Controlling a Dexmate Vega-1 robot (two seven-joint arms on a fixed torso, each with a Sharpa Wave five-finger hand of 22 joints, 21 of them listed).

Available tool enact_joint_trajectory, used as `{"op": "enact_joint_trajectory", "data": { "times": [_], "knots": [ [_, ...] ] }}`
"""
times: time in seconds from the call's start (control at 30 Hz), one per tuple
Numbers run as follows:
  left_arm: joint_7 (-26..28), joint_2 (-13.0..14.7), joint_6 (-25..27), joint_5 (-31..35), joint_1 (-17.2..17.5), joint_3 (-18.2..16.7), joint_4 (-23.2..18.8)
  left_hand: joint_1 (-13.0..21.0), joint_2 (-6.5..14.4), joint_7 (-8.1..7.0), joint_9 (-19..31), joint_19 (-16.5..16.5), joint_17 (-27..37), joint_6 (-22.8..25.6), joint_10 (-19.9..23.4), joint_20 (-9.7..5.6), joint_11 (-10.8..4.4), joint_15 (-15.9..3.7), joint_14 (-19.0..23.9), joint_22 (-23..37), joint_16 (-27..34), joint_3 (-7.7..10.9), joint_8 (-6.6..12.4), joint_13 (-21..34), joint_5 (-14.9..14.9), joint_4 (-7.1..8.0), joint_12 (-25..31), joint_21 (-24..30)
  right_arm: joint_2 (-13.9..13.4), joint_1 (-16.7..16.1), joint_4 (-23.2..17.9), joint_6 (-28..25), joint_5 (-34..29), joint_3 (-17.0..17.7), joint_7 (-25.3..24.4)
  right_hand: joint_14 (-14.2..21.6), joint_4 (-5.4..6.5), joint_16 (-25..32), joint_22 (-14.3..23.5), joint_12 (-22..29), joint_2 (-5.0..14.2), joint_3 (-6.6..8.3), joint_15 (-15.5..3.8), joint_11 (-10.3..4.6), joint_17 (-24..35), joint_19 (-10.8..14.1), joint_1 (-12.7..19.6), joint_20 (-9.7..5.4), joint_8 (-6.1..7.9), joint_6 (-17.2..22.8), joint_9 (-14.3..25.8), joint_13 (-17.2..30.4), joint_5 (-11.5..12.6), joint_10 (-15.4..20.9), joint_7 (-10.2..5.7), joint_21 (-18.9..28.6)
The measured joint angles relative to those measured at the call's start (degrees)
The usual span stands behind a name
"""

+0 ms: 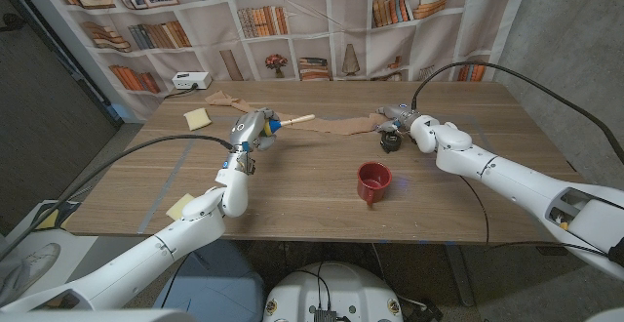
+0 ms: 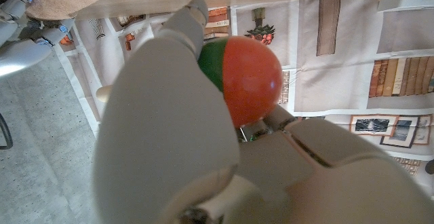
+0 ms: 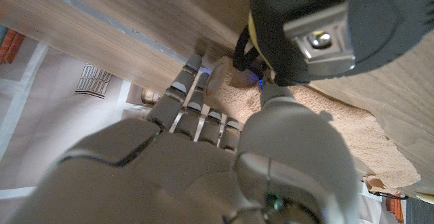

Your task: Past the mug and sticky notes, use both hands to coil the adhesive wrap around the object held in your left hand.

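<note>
beyond the mug (image 1: pixel 373 181), wrap (image 1: pixel 341 124) stretched sideways between left hand (image 1: pixel 253 130), gripping a toy (image 1: pixel 274 124), and right hand (image 1: pixel 398 121), closing on its end.

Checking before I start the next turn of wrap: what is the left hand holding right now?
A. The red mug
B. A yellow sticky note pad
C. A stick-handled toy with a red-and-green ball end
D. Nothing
C: the left hand grips a red-and-green ball, and the head view shows its wooden stick jutting from that hand.
</note>
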Motion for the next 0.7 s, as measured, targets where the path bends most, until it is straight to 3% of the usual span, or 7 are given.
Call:
{"op": "enact_joint_trajectory", "data": {
  "times": [0.2, 0.33, 0.47, 0.7],
  "knots": [
    [0.3, 0.0, 0.0, 0.0, 0.3, -0.1, -0.1, 0.0, 0.0, -0.01, 0.0, 0.0, 0.0, 0.0, 0.0, 0.00, 0.00, 0.00, 0.0, 0.0, 0.0, 0.00, 0.00, 0.0, 0.0, 0.00, 0.0, 0.0, -0.1, -1.1, -0.4, 0.1, 0.1, 0.6, -2.9, 7.5, -0.05, 4.6, 0.6, 3.9, -1.51, 4.47, -0.31, -0.49, 4.8, 4.6, 4.4, -0.86, 1.86, 6.9, 0.5, 1.5, 0.4, 7.6, -0.40, 2.7],
    [0.7, 0.0, -0.1, -0.1, 0.6, -0.2, -0.2, 0.0, 0.0, -0.02, 0.2, 0.0, 0.0, 0.0, 0.0, 0.00, 0.00, 0.00, 0.0, 0.0, 0.0, 0.00, -0.01, 0.0, 0.0, 0.00, 0.0, 0.0, -0.4, -2.3, -0.9, 0.6, 0.7, 1.5, -5.2, 11.9, -0.04, 6.4, 0.9, 6.3, -2.95, 4.61, 0.18, 0.03, 6.9, 6.9, 5.9, -1.61, 2.93, 10.8, 0.6, 2.2, 0.9, 11.6, -0.06, 4.8],
    [1.0, 0.0, -0.3, -0.3, 0.7, -0.3, -0.3, 0.0, 0.0, -0.03, 0.3, 0.0, 0.0, 0.0, 0.0, 0.00, 0.01, -0.01, 0.0, 0.0, 0.0, 0.00, -0.02, 0.0, 0.0, 0.00, -0.3, 0.0, -0.9, -3.6, -1.8, 1.4, 1.4, 2.7, -8.1, 14.6, -0.04, 7.3, 1.2, 7.8, -3.65, 4.61, 0.55, 0.68, 8.5, 8.6, 6.6, -1.99, 3.09, 12.9, 0.9, 2.7, 0.9, 13.8, 0.21, 6.7],
    [1.0, 0.0, -0.4, -0.4, 0.8, -0.5, -0.6, 0.1, -0.1, -0.05, 0.1, 0.0, 0.0, 0.0, 0.1, 0.00, -0.12, -0.14, 0.1, 0.0, 0.0, 0.00, -0.03, 0.0, 0.0, 0.00, -0.3, 0.0, -1.9, -5.6, -4.2, 2.6, 2.3, 4.9, -12.1, 15.8, -0.04, 7.7, 1.6, 8.7, -3.87, 4.61, 1.09, 1.33, 9.6, 9.5, 6.8, -2.08, 3.48, 13.7, 1.1, 2.9, 0.9, 14.9, 0.66, 7.9]
  ]
}}
